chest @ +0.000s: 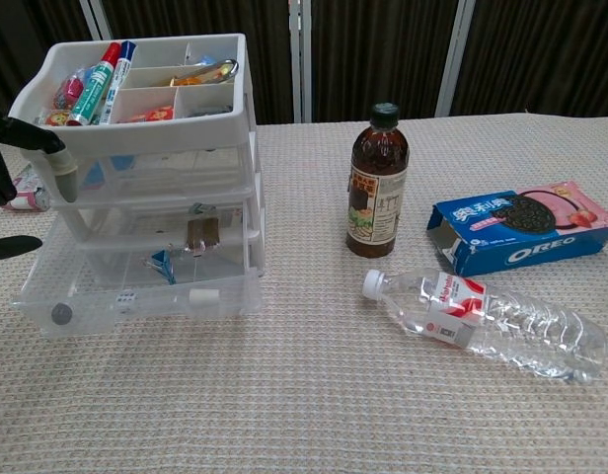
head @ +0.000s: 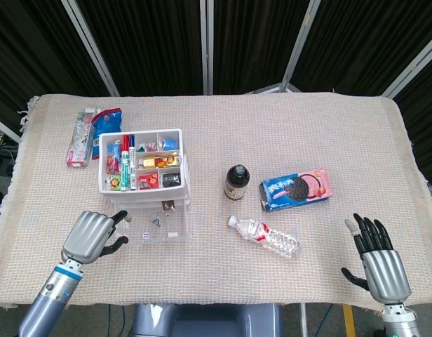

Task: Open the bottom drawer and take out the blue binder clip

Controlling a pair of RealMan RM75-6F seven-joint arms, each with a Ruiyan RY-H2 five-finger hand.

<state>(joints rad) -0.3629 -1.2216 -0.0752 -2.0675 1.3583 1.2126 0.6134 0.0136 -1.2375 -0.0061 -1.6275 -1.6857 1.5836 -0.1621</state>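
Blue clip (chest: 163,265) lies inside the bottom drawer (chest: 136,291), toward its back, about midway across; seen in head view as a small blue speck (head: 157,222). Drawer is pulled out toward the robot, clear plastic, front edge well forward of the stack above. Also in the drawer: a brown-and-silver clip (chest: 201,235) behind, a die (chest: 126,296), a white piece (chest: 204,294) and a dark round bit (chest: 59,314) near the front wall.

Drawer unit (head: 141,168) stands on the left half of the mat (head: 272,126); its top tray holds markers (chest: 99,67) and small coloured items in compartments.

Left hand (head: 90,235) is just beside the drawer's left front corner, holding nothing, fingers loosely apart; fingertips (chest: 59,158) show at the unit's left side in chest view, contact cannot be told. Right hand (head: 379,261) is at the near right edge of the mat, well apart from everything, fingers spread, empty.

Right of the unit: brown bottle (chest: 377,183) upright; Oreo box (chest: 521,225) lying flat beside it; water bottle (chest: 487,322) on its side in front of both, cap pointing left. Two packets (head: 91,133) lie behind and to the left of the unit.
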